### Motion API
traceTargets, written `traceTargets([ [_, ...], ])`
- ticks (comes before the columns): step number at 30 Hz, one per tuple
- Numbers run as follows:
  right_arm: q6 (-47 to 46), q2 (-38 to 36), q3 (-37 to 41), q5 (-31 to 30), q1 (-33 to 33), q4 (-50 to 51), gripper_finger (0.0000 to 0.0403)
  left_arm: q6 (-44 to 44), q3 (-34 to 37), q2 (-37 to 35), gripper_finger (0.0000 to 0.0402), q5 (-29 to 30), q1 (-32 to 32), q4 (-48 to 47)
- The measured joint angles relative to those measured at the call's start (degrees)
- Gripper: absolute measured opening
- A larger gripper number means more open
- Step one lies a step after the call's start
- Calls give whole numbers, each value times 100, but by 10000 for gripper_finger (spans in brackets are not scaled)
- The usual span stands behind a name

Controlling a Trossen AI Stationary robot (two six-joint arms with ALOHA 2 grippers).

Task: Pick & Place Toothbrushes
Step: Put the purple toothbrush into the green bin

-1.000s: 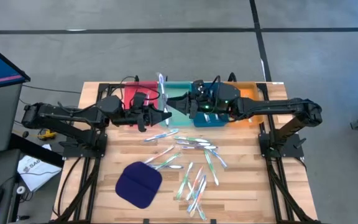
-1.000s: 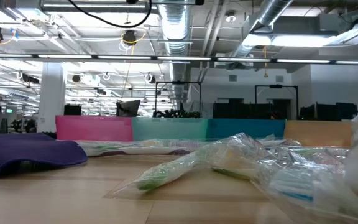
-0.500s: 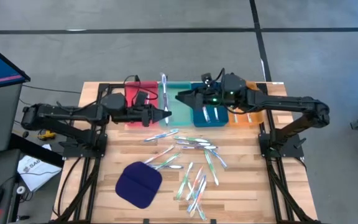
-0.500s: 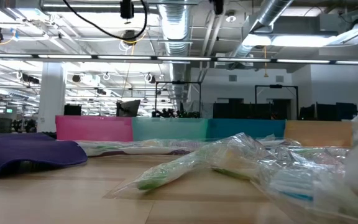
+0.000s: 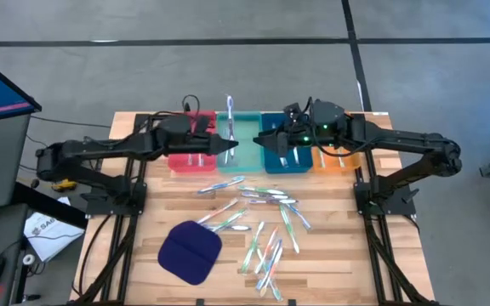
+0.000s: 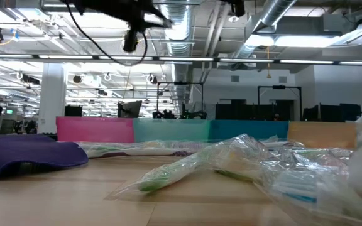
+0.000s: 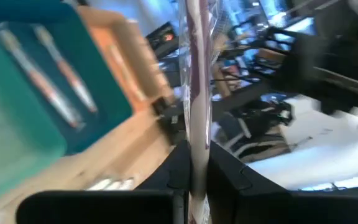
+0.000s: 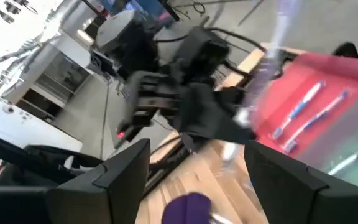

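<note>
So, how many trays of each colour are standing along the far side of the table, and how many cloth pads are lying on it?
Red tray: 1
Teal tray: 1
Blue tray: 1
Orange tray: 1
Dark blue cloth pad: 1
Total: 5
</note>
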State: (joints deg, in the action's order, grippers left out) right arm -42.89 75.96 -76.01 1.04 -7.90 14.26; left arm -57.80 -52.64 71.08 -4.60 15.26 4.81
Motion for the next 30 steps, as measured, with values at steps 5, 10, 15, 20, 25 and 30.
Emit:
traceTargets([
  [5, 2, -83, 2, 53, 28, 514, 256, 29, -365, 839, 21, -146, 185, -25],
  [10, 252, -285, 2, 54, 39, 1168, 256, 255, -1287, 1798, 21, -162, 282, -720],
  [15, 406, -637, 2, 38, 39, 1787, 256, 352, -2225, 2623, 21, -51, 454, -1714],
  [20, 647, -991, 2, 23, 39, 2134, 256, -27, -2592, 2998, 21, 409, 615, -1902],
  [25, 907, -1295, 2, 3, 39, 2383, 256, -548, -2591, 3251, 21, 468, 829, -1875],
  [30, 1052, -1472, 2, -273, 39, 2488, 256, -871, -2590, 3625, 21, 404, 823, -1988],
])
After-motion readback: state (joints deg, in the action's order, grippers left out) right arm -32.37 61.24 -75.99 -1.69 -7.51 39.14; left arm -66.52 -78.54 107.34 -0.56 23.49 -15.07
